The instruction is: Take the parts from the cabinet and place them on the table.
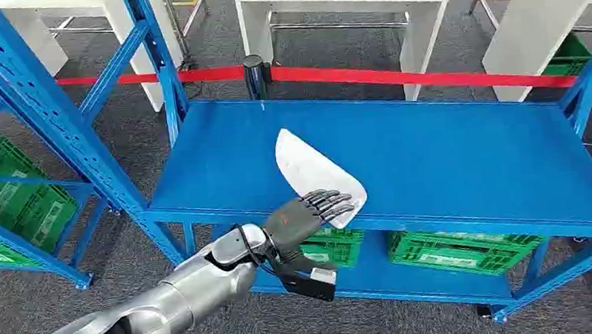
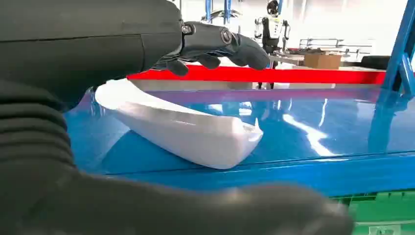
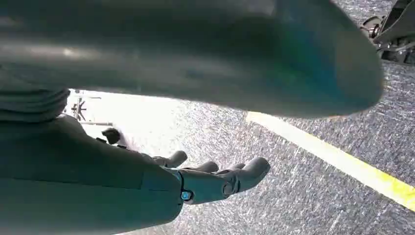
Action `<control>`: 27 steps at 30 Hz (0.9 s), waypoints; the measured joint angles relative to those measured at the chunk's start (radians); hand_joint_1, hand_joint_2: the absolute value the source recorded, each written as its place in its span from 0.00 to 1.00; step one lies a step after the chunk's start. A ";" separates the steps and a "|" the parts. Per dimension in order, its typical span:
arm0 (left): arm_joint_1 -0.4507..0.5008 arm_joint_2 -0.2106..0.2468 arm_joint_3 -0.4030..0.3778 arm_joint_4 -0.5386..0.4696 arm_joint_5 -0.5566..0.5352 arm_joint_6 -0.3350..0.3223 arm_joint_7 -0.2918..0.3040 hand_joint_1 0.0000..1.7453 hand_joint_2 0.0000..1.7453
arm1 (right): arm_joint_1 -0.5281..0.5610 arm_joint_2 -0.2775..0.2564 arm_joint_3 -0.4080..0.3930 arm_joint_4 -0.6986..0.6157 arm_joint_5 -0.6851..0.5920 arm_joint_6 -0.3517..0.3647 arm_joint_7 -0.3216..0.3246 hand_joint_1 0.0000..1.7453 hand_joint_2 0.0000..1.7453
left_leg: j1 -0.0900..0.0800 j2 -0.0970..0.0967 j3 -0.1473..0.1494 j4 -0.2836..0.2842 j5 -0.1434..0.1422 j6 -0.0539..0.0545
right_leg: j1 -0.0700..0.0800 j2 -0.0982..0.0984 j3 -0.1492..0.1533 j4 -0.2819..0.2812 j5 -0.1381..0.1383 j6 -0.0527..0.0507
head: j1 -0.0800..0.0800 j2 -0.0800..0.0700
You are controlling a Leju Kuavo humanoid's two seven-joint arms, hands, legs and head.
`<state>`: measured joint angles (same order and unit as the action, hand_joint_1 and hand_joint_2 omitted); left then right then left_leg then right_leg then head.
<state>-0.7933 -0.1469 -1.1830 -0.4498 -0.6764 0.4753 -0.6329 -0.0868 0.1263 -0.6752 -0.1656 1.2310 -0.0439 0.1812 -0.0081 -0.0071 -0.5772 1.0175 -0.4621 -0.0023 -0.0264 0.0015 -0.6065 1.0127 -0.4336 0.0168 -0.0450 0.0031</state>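
Reaching my left hand (image 1: 306,216) over the white part (image 1: 317,176) on the blue shelf (image 1: 468,161).
My fingers (image 2: 230,44) hover spread above its near end, gripping nothing; the part lies near the shelf's front edge. My right hand (image 3: 215,178) hangs loosely open over grey carpet (image 3: 293,196).

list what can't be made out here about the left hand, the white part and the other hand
- Whether the left hand touches the white part: in the head view its fingers cover the near end; the left wrist view shows fingers above the part, contact unclear.
- The part's underside, against the blue shelf.
- The right hand: the blurred grey cover hides much of it; it seems empty over carpet.
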 joint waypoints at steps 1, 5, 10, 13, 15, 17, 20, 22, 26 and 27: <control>0.000 0.000 0.000 0.000 0.001 0.001 0.000 0.00 0.00 | 0.000 0.000 0.000 0.000 0.000 0.000 0.000 0.00 0.00 | -0.002 0.000 0.000 0.000 0.000 0.001 | -0.001 0.000 0.000 0.000 0.000 0.000 | 0.000 0.000; -0.002 0.000 -0.006 0.001 0.007 0.002 -0.002 0.00 0.00 | 0.000 0.002 0.000 0.000 0.000 -0.002 0.000 0.00 0.00 | -0.006 0.000 -0.003 0.005 -0.002 0.008 | -0.004 0.000 0.000 0.000 0.002 0.007 | 0.000 0.000; -0.013 -0.004 -0.013 0.002 0.014 0.008 -0.005 0.00 0.00 | 0.000 0.001 0.000 0.000 0.001 -0.004 0.000 0.00 0.00 | 0.003 0.003 0.005 -0.018 0.014 0.035 | -0.006 -0.001 -0.021 0.046 -0.035 0.018 | 0.001 0.000; -0.012 -0.008 -0.018 0.002 0.016 0.009 -0.005 0.00 0.00 | 0.002 0.002 -0.001 0.000 0.000 -0.005 0.002 0.00 0.00 | -0.001 0.004 -0.002 -0.016 0.014 0.036 | -0.002 0.000 -0.135 0.284 -0.147 0.016 | 0.006 0.000; -0.011 -0.008 -0.021 0.004 0.016 0.009 -0.005 0.00 0.00 | 0.005 0.001 -0.002 0.000 0.000 -0.006 0.003 0.00 0.00 | -0.001 0.004 -0.005 -0.011 0.012 0.034 | -0.002 -0.001 -0.144 0.301 -0.130 0.014 | 0.006 0.000; -0.011 -0.008 -0.024 0.004 0.016 0.010 -0.005 0.00 0.00 | 0.005 0.001 -0.003 0.000 0.000 -0.009 0.003 0.00 0.00 | 0.003 0.003 -0.005 -0.002 0.007 0.026 | -0.002 -0.001 -0.063 0.149 -0.052 0.011 | 0.006 0.000; -0.013 -0.011 -0.025 0.005 0.016 0.011 -0.003 0.00 0.00 | 0.002 0.002 -0.005 0.000 0.000 -0.010 0.002 0.00 0.00 | -0.002 0.001 -0.012 0.017 -0.011 0.003 | 0.002 0.001 -0.005 0.031 -0.034 -0.003 | 0.006 0.000; -0.014 -0.014 -0.027 0.004 0.017 0.013 -0.003 0.00 0.00 | 0.003 0.002 -0.007 0.000 -0.002 -0.009 0.003 0.00 0.00 | -0.001 0.002 -0.008 0.009 -0.012 -0.008 | 0.007 0.001 -0.005 0.035 -0.039 -0.017 | 0.006 0.000; -0.020 -0.014 -0.031 0.005 0.025 0.013 -0.006 0.00 0.00 | 0.004 0.003 -0.008 0.000 -0.003 -0.010 0.003 0.00 0.00 | -0.001 0.002 -0.009 0.023 0.008 0.017 | 0.005 0.004 0.004 0.035 -0.037 -0.030 | -0.006 0.000; -0.022 -0.014 -0.034 0.005 0.027 0.012 -0.005 0.00 0.00 | 0.004 0.005 -0.008 0.000 -0.003 -0.010 0.003 0.00 0.00 | -0.001 0.004 -0.005 0.015 -0.016 0.049 | 0.008 0.004 0.004 0.036 -0.039 -0.030 | -0.005 0.000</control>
<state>-0.8151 -0.1614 -1.2165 -0.4448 -0.6489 0.4875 -0.6382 -0.0830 0.1308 -0.6832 -0.1656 1.2280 -0.0538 0.1843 -0.0094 -0.0033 -0.5819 1.0329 -0.4782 0.0470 -0.0183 0.0055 -0.6020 1.0483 -0.4729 -0.0130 -0.0499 0.0031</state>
